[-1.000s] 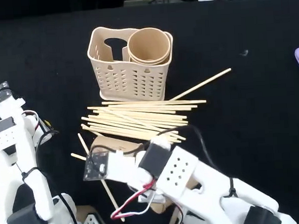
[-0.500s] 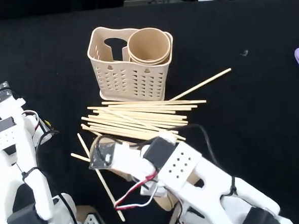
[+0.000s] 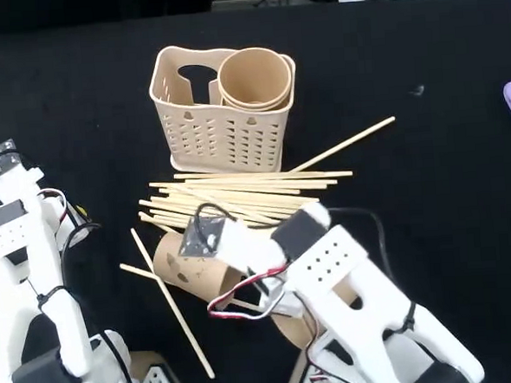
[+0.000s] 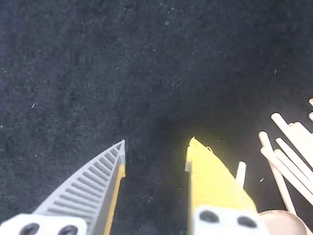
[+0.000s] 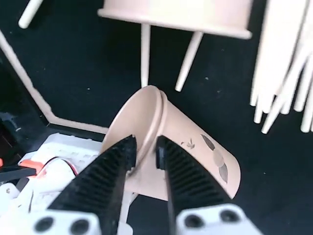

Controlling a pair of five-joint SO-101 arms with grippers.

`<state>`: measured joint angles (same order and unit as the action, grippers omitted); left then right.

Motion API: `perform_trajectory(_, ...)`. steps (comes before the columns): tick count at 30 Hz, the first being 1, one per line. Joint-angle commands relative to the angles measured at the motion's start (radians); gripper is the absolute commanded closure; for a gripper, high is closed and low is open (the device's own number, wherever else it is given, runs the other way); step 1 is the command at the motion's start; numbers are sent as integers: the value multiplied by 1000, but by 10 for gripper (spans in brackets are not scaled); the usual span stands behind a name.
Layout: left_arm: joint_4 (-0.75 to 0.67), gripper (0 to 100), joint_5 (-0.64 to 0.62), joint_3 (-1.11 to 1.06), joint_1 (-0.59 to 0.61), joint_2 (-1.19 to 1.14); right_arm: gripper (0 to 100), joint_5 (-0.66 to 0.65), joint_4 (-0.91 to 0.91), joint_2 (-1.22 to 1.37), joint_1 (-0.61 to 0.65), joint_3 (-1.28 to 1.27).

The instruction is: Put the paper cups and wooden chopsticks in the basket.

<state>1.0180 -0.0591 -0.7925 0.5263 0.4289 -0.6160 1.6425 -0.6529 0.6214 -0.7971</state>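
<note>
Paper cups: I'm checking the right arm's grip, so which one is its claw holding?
The printed tan paper cup on its side, its rim pinched by the right claw. Another tan cup lies on its side by the chopsticks, and the rest stand nested in the beige perforated plastic basket, untouched.

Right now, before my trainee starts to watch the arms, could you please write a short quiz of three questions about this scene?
1. True or false: the right gripper is shut on the rim of a paper cup that lies on its side.
2. Seen from the high view, where do most wooden chopsticks lie in relation to the basket?
A. inside it
B. on the table in front of it
C. behind it
3. Fill the gap: the left gripper hangs ____ over bare black cloth, holding nothing.

Key: 1 true; 2 B; 3 open.
</note>
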Motion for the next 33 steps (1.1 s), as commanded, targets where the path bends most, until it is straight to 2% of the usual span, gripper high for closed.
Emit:
perform_trajectory(1,-11,795,-11,59,13,29,988,-31,0,-13,-101,28)
perform_trajectory(9,-9,795,-11,58,13,29,987,-138,61,-99,-554,349)
perform_trajectory(13,-11,795,-11,54,13,29,987,-169,37,-136,-692,375)
perform_trajectory(17,-9,795,-11,51,13,29,987,-155,-52,-140,-760,318)
perform_trajectory(20,-8,795,-11,50,13,29,987,-92,-150,-140,-766,206)
perform_trajectory(24,-8,795,-11,50,13,29,979,-71,-238,-147,-772,127)
perform_trajectory(27,-6,795,-11,50,12,29,898,-71,-201,-154,-813,173)
perform_trajectory(30,-6,795,-11,50,12,29,816,-112,-146,-180,-887,232)
perform_trajectory(33,-9,795,-11,50,8,29,830,-284,-97,-196,-914,228)
